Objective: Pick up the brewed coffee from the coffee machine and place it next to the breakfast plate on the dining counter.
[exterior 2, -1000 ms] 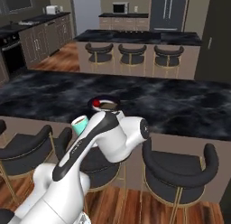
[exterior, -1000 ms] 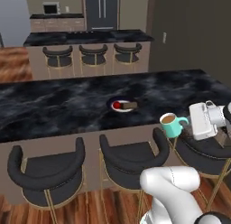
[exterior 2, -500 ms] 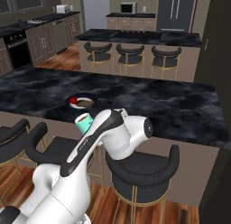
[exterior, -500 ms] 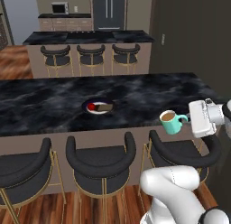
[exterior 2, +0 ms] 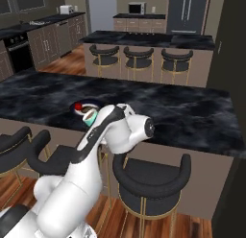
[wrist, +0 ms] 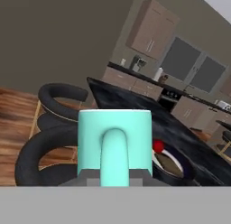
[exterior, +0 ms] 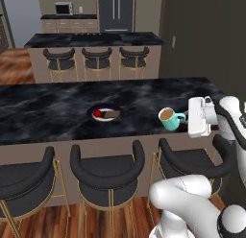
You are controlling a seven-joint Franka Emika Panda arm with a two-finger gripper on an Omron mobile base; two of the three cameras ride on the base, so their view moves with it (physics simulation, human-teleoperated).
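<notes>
While we face the long black marble desk (exterior: pixel 57 107) with its white veins, black gold-legged stools (exterior: pixel 108 172) line its near side above a wood floor, and a second marble counter (exterior: pixel 93 39) with more stools stands farther back. On the desk we see the small white plate (exterior: pixel 105 114) holding a red item and a brown piece. Our fingers (exterior: pixel 185 120) are closed on the handle of the teal mug (exterior: pixel 168 119), upright with brown coffee inside, held in the air at the desk's near edge, well apart from the plate on its right.
</notes>
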